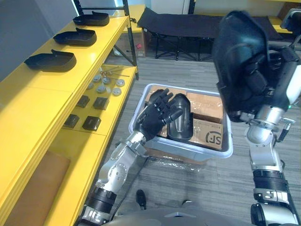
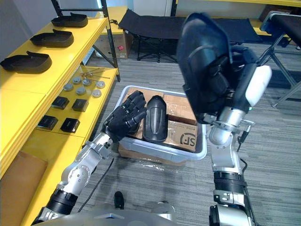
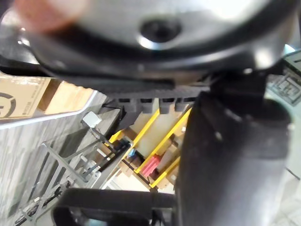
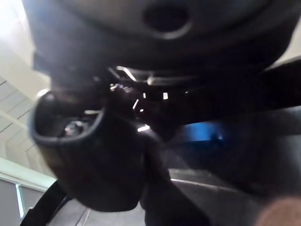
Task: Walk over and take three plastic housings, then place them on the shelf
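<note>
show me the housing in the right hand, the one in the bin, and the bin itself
held housing (image 1: 240, 61), left eye view, middle of its dark shell
bin housing (image 1: 182, 122), left eye view, middle of its back
bin (image 1: 188, 146), left eye view, front wall

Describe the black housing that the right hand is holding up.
The raised housing is a broad black shell with a matte, plastic look and a rounded top. It is held roughly upright, well above the white bin. The right hand grips it from behind, with dark fingers curled onto its near face. Nothing else touches it.
</note>
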